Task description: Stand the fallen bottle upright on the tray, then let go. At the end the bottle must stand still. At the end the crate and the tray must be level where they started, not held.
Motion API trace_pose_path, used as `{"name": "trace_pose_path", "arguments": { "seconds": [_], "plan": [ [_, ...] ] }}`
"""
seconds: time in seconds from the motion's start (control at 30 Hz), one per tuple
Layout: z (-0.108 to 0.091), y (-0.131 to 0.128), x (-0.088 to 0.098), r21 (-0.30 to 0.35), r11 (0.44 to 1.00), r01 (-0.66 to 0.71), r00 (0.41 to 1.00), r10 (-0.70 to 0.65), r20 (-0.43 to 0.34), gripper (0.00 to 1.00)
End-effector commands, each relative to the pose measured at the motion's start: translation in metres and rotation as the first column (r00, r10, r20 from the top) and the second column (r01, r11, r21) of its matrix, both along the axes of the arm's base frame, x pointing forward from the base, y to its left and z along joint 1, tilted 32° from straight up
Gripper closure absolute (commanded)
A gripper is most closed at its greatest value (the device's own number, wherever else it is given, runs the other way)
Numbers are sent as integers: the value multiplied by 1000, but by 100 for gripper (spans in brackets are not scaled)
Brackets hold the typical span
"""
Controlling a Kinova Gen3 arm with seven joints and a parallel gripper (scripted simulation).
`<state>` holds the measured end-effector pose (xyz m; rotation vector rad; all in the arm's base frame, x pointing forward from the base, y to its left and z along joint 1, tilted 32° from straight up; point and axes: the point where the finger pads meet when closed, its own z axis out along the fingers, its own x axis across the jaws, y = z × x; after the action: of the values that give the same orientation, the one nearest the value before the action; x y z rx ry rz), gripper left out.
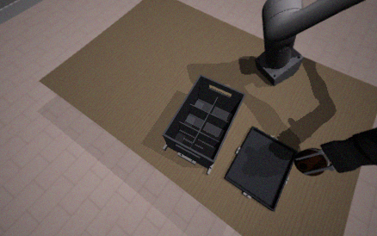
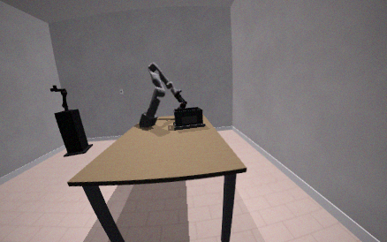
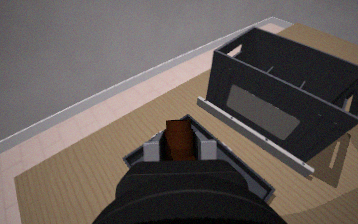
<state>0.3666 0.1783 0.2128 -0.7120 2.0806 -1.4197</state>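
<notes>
From above, my gripper [image 1: 319, 162] holds the brown bottle [image 1: 310, 162] clamped between its fingers, lifted just beside the tray's [image 1: 237, 170] right edge, with the crate [image 1: 182, 113] to the left. From the room camera, the arm [image 2: 157, 90] reaches over the table [image 2: 155, 155]; the bottle is too small to see. At the wrist, the fingers flank the bottle above the tray corner. I judge a tilted release would topple it, and a low sweep could nudge the tray.
</notes>
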Motion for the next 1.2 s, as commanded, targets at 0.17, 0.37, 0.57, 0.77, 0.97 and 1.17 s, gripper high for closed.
{"name": "trace_pose_path", "arguments": {
  "seconds": [0.17, 0.37, 0.57, 0.77, 0.97, 1.17],
  "plan": [
    [0, 0, 0, 1, 1000, -1, 1000, 1, 0, 100],
    [0, 0, 0, 1, 1000, -1, 1000, 1, 0, 100],
    [0, 0, 0, 1, 1000, -1, 1000, 1, 0, 100],
    [0, 0, 0, 0, 1000, -1, 1000, 1, 1, 100],
    [0, 0, 0, -9, 1000, 1, 1000, -1, 9, 100],
    [0, 1, 0, -22, 1000, 4, 1000, -3, 21, 100]
  ]
}}
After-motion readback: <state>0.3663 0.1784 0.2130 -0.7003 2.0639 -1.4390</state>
